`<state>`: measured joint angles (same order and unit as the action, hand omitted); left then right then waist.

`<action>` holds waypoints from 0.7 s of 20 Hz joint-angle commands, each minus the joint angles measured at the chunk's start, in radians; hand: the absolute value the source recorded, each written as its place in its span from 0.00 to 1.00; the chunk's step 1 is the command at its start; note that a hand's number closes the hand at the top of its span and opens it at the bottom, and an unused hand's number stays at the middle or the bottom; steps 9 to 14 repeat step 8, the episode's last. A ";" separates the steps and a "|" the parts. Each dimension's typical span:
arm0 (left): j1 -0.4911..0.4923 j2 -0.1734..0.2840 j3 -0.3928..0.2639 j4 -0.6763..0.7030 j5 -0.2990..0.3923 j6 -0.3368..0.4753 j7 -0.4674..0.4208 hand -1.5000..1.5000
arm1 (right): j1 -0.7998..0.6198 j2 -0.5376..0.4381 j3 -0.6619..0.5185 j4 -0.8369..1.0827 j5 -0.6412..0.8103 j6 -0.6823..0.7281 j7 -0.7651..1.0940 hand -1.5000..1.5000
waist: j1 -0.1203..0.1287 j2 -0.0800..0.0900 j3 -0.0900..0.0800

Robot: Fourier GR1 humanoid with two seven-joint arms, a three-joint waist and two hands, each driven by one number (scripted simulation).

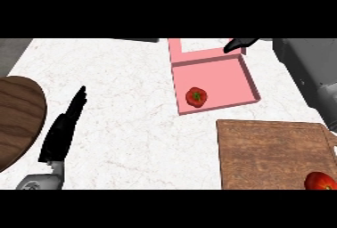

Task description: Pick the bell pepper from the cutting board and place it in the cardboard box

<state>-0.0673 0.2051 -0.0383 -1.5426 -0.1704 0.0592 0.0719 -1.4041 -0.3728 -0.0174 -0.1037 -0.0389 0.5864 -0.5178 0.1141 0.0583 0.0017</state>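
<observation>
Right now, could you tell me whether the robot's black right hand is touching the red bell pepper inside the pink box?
Apart. The head view shows the right hand above the box's far wall, bare pink floor separating it from the pepper.

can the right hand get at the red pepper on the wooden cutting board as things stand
Probably yes. The red pepper lies uncovered at the near right corner of the brown wooden cutting board, with nothing beside it. The black right hand is far off beyond the pink box, so it must come back.
</observation>
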 commanded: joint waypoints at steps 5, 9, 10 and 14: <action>-0.026 -0.005 -0.015 -0.014 -0.007 -0.006 0.004 0.50 | 0.010 -0.162 -0.057 0.015 -0.050 0.124 0.005 0.00 | 0.040 0.031 0.005; -0.036 -0.011 -0.018 -0.007 -0.003 -0.009 -0.007 0.50 | 0.018 -0.188 -0.051 -0.007 -0.043 0.152 0.001 0.00 | 0.049 0.037 0.005; -0.036 -0.011 -0.018 -0.007 -0.003 -0.009 -0.007 0.50 | 0.018 -0.188 -0.051 -0.007 -0.043 0.152 0.001 0.00 | 0.049 0.037 0.005; -0.036 -0.011 -0.018 -0.007 -0.003 -0.009 -0.007 0.50 | 0.018 -0.188 -0.051 -0.007 -0.043 0.152 0.001 0.00 | 0.049 0.037 0.005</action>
